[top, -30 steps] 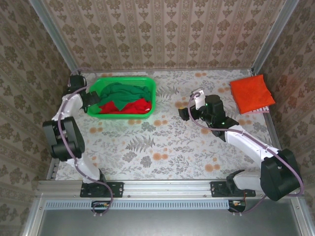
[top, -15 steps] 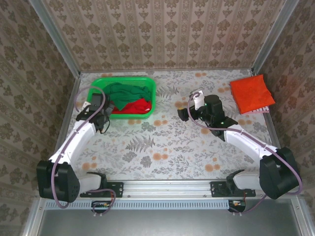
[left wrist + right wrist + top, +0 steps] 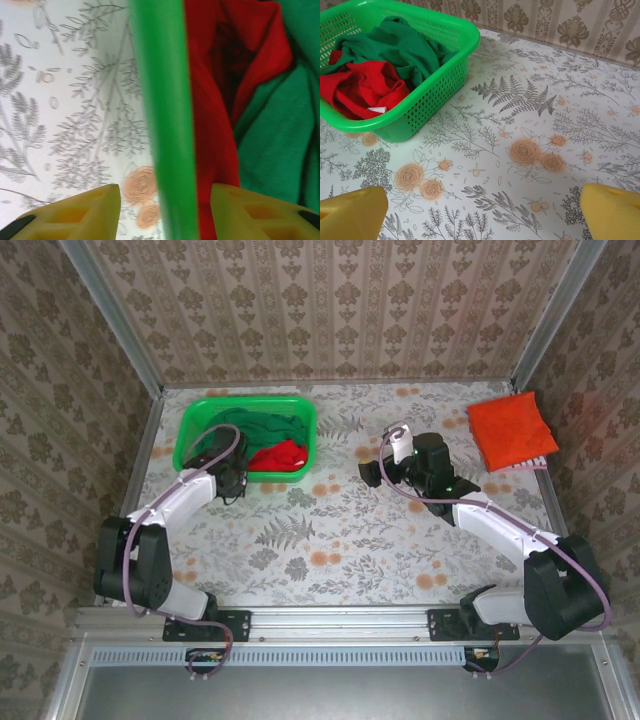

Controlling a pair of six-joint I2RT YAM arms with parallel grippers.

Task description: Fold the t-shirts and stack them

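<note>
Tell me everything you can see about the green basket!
The green basket is bright plastic, rectangular with rounded corners, its walls a lattice of small holes under a smooth, thick rim. It stands upright on the flowery table, at the far left. Inside lie a crumpled red shirt and a dark green shirt. The left gripper has its jaws open astride the near rim, one outside, one over the red cloth; no contact is clear.

No legible text or labels anywhere

basket rim: blurred | red shirt: partly under dark green shirt
</note>
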